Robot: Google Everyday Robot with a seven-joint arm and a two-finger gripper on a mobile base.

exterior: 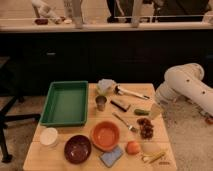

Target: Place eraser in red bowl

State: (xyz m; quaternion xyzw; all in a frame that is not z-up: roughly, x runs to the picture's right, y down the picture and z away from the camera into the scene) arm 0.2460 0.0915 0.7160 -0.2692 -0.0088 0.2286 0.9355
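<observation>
The eraser [120,104] is a small dark block lying flat near the middle of the wooden table [160,142], right of a metal cup [101,103]. The red bowl [105,135] is orange-red and stands at the front centre, empty. The white arm comes in from the right. My gripper [156,111] hangs over the table's right edge, right of the eraser and apart from it, next to a green pickle [141,112].
A green tray [65,102] fills the left side. A dark maroon bowl [77,148], a white cup [49,136] and a blue-grey sponge [111,156] sit at the front. A fork [125,121], grapes [146,127], an orange fruit [132,147] and a brush [131,92] lie to the right.
</observation>
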